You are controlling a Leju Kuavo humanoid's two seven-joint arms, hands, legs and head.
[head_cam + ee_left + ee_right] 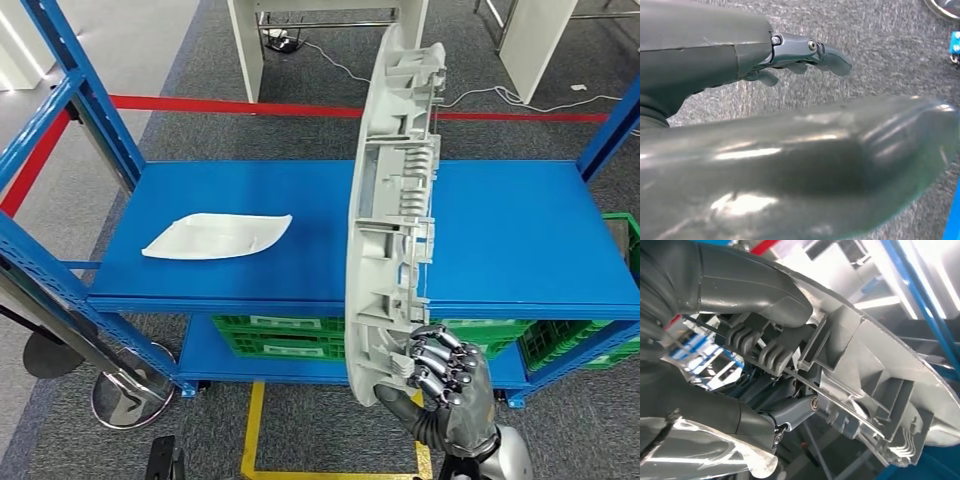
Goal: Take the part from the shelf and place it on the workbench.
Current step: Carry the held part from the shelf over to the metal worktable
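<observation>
Grey carpet [302,430] covers the floor, with a yellow line [253,430] on it close to the robot. Closest of all is the right hand [441,385]. Its fingers [434,360] curl tight around the low end of the big grey plastic part [392,210], and the thumb presses from the other side. The part stands up tall on its edge, lifted in the air in front of the blue shelf [226,190]. In the right wrist view, the ribs and clips of the part sit right against the fingers.

The left hand [806,52] hangs low over the carpet with its fingers stretched out, holding nothing.

So the pick-up looks done. The part still has to go to the workbench, and I can't tell where that is.

Farther off, a flat white piece [219,237] lies on the shelf. Green crates [279,335] sit on the lower level. Behind the shelf runs a red line [226,105], then white table legs [245,45] and loose cables [490,95].
</observation>
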